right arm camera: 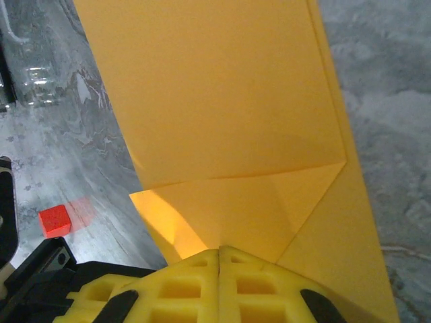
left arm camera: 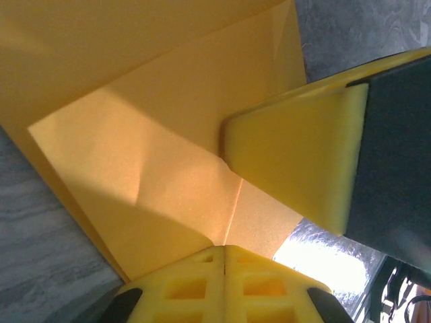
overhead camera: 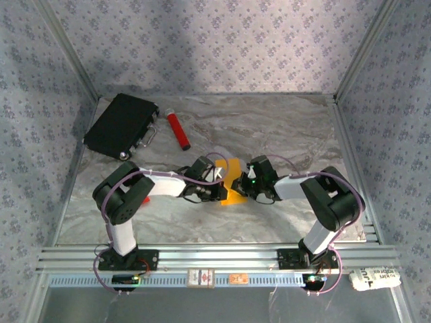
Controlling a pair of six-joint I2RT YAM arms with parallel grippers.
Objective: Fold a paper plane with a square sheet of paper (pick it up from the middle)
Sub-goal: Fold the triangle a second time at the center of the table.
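Note:
The square sheet of paper (overhead camera: 233,196) is orange-yellow and lies on the marble table between my two grippers, creased with folded flaps. In the left wrist view the paper (left arm camera: 155,134) shows a folded triangular flap and a crease running down to my left gripper (left arm camera: 225,248), which is shut with its tips resting on the sheet. The right gripper's yellow finger (left arm camera: 296,155) presses the paper from the right. In the right wrist view my right gripper (right arm camera: 220,250) is shut, its tips on a folded corner of the paper (right arm camera: 222,101). From above, the left gripper (overhead camera: 217,179) and right gripper (overhead camera: 244,182) face each other.
A black case (overhead camera: 121,125) lies at the back left with a red cylinder (overhead camera: 178,130) beside it. A small red block (right arm camera: 54,220) sits on the table to the left of the right gripper. Patterned walls and metal rails enclose the table (overhead camera: 283,128).

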